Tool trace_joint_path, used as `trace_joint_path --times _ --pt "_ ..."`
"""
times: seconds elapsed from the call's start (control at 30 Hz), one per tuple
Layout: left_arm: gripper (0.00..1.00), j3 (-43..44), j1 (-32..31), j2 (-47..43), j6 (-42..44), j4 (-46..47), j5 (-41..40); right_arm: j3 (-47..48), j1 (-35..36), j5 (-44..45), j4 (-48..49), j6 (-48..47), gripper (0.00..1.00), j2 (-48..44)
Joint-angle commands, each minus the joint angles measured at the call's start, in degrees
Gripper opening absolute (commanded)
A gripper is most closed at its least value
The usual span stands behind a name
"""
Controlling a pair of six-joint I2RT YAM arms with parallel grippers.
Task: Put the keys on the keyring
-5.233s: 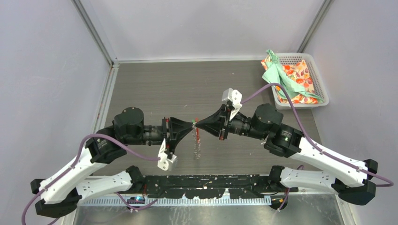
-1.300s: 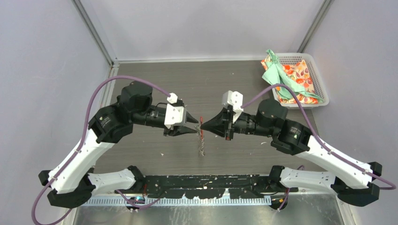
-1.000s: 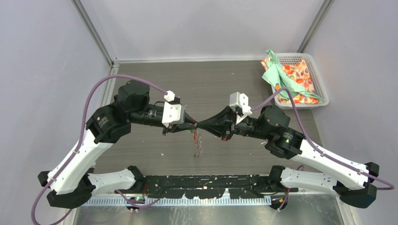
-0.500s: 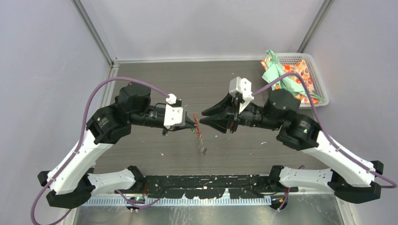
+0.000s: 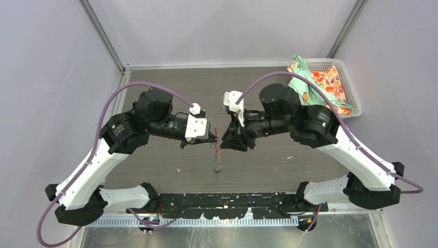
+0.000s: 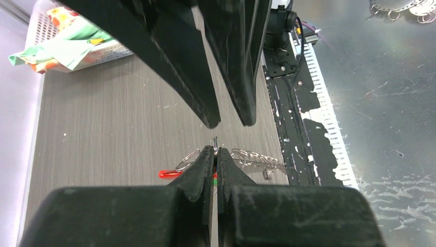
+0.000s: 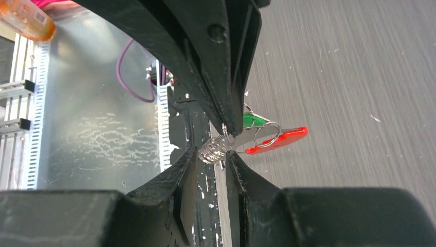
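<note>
My left gripper [image 5: 213,138] is shut on a thin ring of the keyring [image 6: 215,147] and holds it above the table. The grey chain [image 5: 217,161] hangs from the ring and the red tab [image 5: 216,129] sticks out beside it. In the right wrist view the red tab [image 7: 280,139] and a bright-green key tag [image 7: 254,121] hang at the left fingertips. My right gripper [image 7: 211,154] is open, tip to tip with the left one, with the chain [image 7: 212,149] just past its fingertips. The black-tagged key is out of view.
A white basket [image 5: 353,98] holding green and flowered cloths stands at the back right. A black perforated rail [image 5: 227,201] runs along the near table edge, with metal sheet beyond it.
My right arm has swung in and turned its wrist, bringing its open jaws down to the left fingertips and the chain. My left gripper has kept its hold and barely moved.
</note>
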Motion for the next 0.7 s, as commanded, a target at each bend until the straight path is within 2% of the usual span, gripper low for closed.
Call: trace_joint_path --times 0.0,0.33,0.5,0.67 --pt "0.00 2.5 0.1 -0.6 -1.4 3.1 2.9 -0.2 -0.1 -0.3 1.6 -0.4 0.31 -1.3" --pt "0.00 2.4 0.1 -0.7 -2.1 3.5 4.1 -0.7 -0.1 1.3 4.6 -0.6 0.28 0.2" --pt "0.00 2.3 0.1 -0.9 -2.3 3.3 5.0 -1.7 -0.1 1.4 6.4 -1.0 0.16 0.2" --pt "0.00 2.7 0.1 -1.0 -4.0 4.7 6.1 -3.1 -0.1 2.6 8.3 -1.0 0.12 0.2"
